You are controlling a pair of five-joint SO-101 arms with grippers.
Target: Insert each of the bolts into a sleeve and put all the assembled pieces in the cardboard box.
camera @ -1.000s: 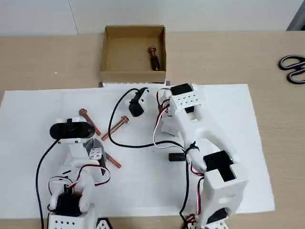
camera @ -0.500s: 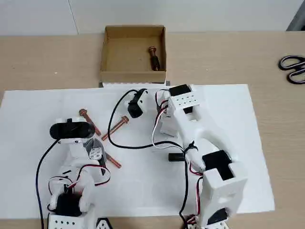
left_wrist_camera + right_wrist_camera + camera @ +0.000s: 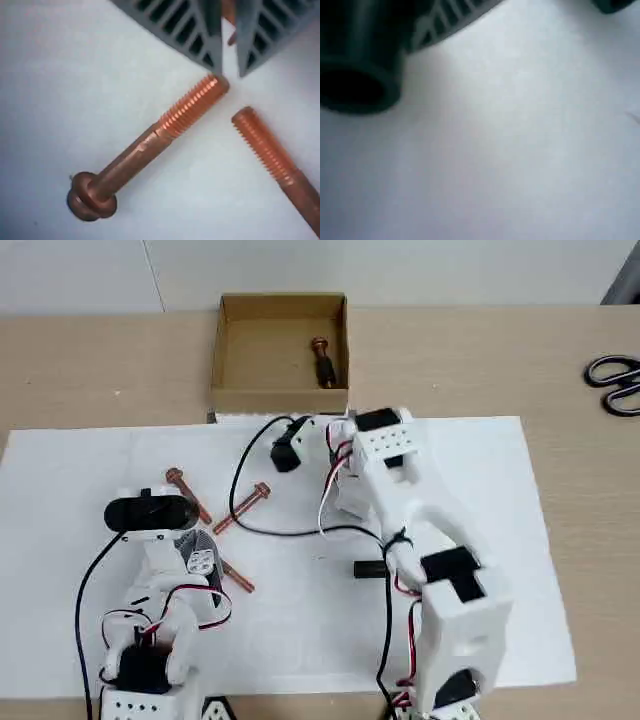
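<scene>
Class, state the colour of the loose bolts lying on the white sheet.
The bolts are copper-coloured, a shiny orange-brown. The left wrist view shows this best.
</scene>
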